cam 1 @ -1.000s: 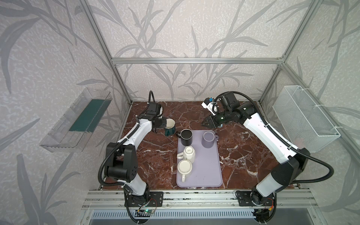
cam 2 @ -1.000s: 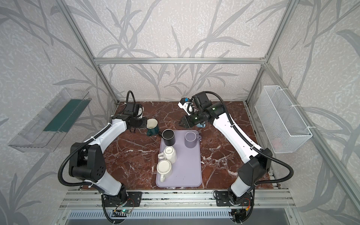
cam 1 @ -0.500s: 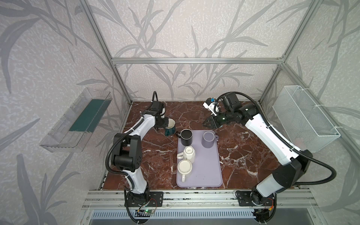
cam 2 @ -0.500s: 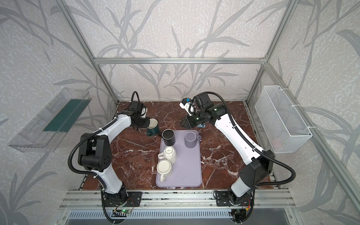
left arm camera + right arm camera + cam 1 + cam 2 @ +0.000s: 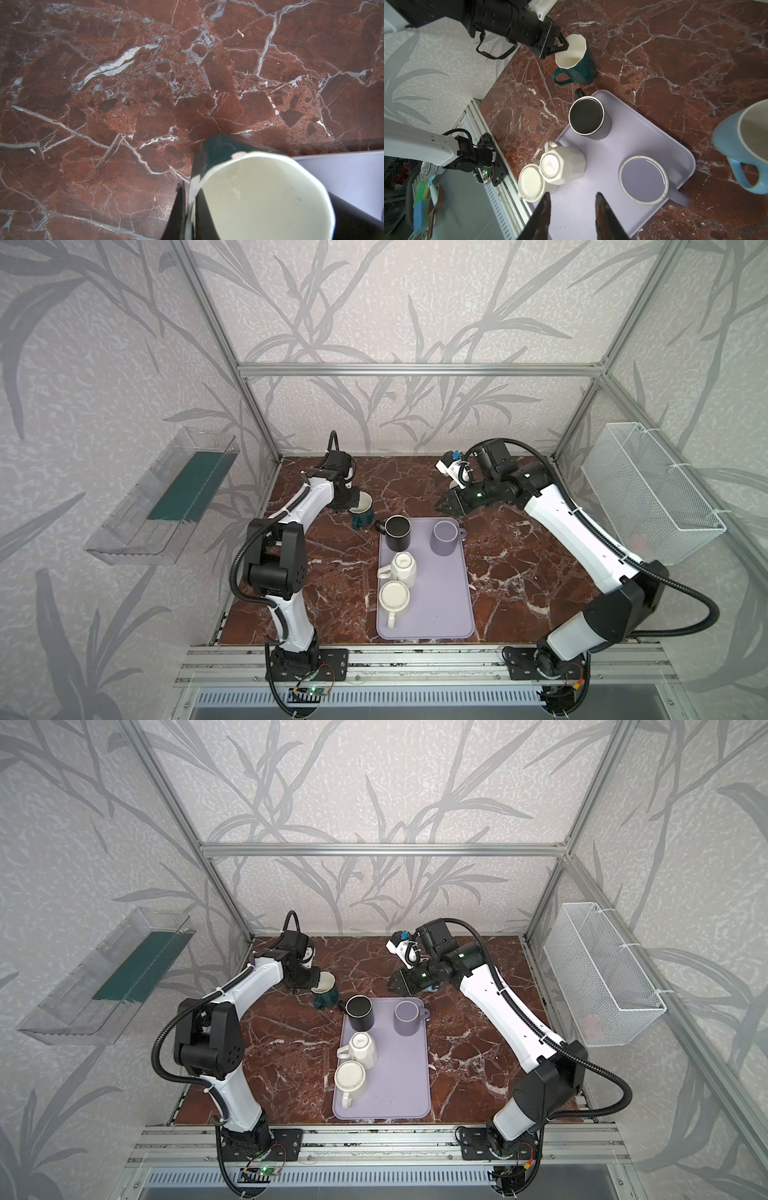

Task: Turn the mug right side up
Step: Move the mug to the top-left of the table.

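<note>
Teal-glazed ceramic mug with a cream inside stands mouth-up on the red marble table, just beside the far left corner of the lavender plastic tray, with its handle toward the near side. The left end effector is clamped on the mug's rim, with one finger inside the wall and one outside, as the left wrist view shows. The right end effector hovers near the tray's far edge, jaws partly apart and holding nothing.

With the opening facing up, the turning looks nearly done. The mug seems to lean a little, and I cannot tell whether its base sits flat. The next move, as I judge it, is to settle the mug level, ease the jaws apart, and lift straight off the rim so the inner finger does not drag it over.
</note>
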